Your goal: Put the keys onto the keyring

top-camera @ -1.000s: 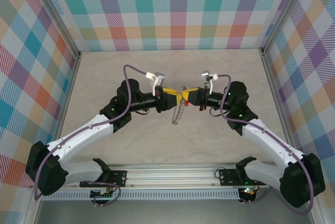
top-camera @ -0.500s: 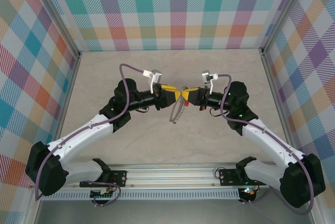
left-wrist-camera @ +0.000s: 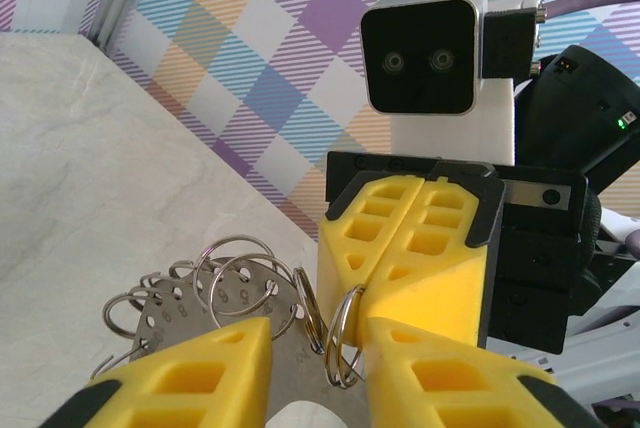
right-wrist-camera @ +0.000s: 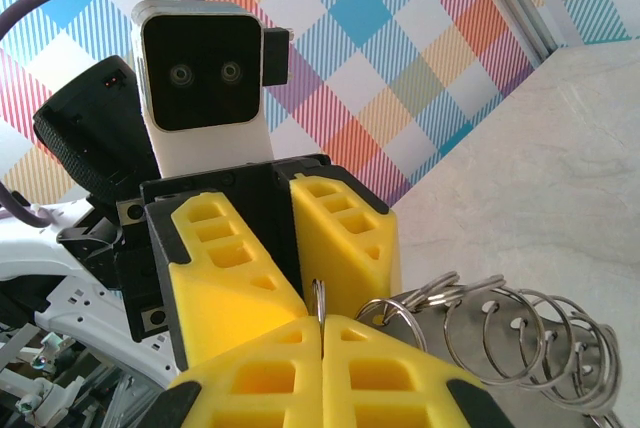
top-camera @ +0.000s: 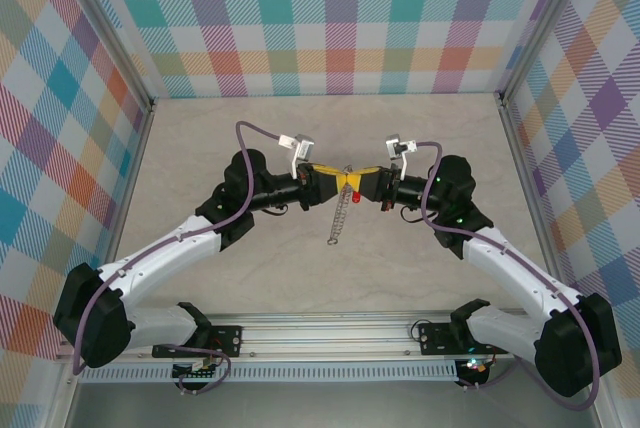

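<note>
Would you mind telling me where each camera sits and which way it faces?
Top external: high behind, looking down on table, left arm and right arm.
Left wrist: on left arm, faces right end effector; own fingers below.
Right wrist: on right arm, faces left end effector; own fingers below.
Wrist views share the keyring.

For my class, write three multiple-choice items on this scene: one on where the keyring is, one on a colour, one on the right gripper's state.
1. Where is the keyring?
A flat on the table
B hanging where the left gripper and right gripper meet
C beside the arm bases

2. What colour are the gripper fingers?
A blue
B green
C yellow

3. How is the right gripper?
A shut on a split ring
B wide open
C shut on nothing

Answers:
1 B, it dangles below the meeting tips.
2 C, both wrist views show yellow.
3 A, the wire sits pinched between closed fingers.
</note>
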### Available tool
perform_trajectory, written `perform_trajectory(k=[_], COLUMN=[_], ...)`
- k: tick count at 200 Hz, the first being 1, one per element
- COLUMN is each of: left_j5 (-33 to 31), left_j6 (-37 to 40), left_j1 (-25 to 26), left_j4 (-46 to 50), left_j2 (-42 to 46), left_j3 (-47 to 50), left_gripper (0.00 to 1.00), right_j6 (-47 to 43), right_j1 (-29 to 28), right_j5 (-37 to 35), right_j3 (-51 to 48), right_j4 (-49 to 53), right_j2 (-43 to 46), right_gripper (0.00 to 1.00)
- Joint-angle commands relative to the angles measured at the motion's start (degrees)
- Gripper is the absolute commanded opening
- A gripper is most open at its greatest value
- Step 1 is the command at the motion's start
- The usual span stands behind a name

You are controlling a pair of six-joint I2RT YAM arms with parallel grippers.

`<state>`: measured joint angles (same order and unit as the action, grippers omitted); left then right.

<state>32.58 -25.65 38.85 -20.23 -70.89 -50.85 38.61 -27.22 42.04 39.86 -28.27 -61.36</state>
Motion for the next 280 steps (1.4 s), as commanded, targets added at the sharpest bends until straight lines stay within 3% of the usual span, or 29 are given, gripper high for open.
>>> perform_trajectory(k=[1,23,59,87,100,125,148,196,230,280], left_j5=[1.0,1.0,1.3,1.6,1.5,1.4,2.5,7.2,10.1,13.1], left_j6=[-0.1,-0.1,0.0,0.6,2.0,6.0,10.1,17.0,18.1,17.9], left_j1=[-0.2,-0.1,0.0,0.1,0.1,0.0,-0.2,-0.5,-0.6,-0.6], left_j4=[-3.3,-3.6,-3.5,-2.7,-1.1,3.3,8.6,18.1,20.2,20.8], left_j2=[-0.3,-0.3,-0.6,-0.7,-0.4,0.4,0.3,-1.3,-3.1,-5.2], left_j3=[-1.3,-1.4,-1.7,-2.1,-2.4,-3.4,-5.7,-12.0,-15.1,-17.4], left_gripper=[0.25,0.19,0.0,0.0,0.0,0.0,0.0,0.0,0.0,0.0], right_j6=[0.7,0.8,1.2,0.9,0.0,0.7,2.3,1.7,3.6,2.8], right_j1=[0.1,0.1,0.0,0.1,0.8,5.7,9.5,9.6,9.5,8.0], right_j5=[-0.1,-0.1,-0.3,-1.5,-3.2,-3.5,-0.9,6.1,10.7,11.5], right_j3=[0.0,0.1,0.3,1.2,2.0,1.7,1.3,2.7,2.8,3.3], right_j4=[-3.5,-3.7,-3.7,-0.8,3.5,8.4,9.7,9.8,5.6,5.3], right_j2=[-0.1,-0.5,-1.0,-0.8,0.7,5.4,8.6,8.7,7.0,5.9], right_gripper=[0.0,0.0,0.0,0.0,0.29,0.43,0.43,0.44,0.43,0.39])
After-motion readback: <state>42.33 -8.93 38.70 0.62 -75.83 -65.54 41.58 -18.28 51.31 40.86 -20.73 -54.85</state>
